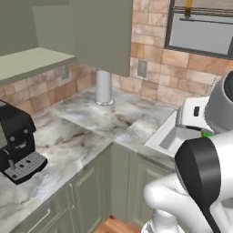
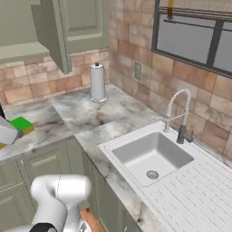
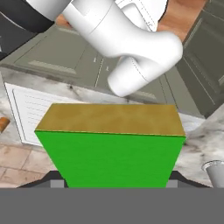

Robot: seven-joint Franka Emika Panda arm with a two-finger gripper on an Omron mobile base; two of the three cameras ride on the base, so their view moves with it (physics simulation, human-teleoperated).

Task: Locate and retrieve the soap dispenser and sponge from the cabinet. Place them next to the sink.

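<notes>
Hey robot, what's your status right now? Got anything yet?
Gripper shut on sponge, carried above counter. Sink ahead, basin empty. Nothing blocking.

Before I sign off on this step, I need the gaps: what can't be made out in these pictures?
- Sponge: hand view, its lower end hidden behind the grey band of the gripper's body; right base view, the arm covers its left end.
- Gripper: hand view, the grey band hides all but the parts of the fingers on either side of the sponge.
- Cabinet: left base view, its open door and the top edge hide most of its inside.
- Sink: left base view, the arm covers most of it.
</notes>
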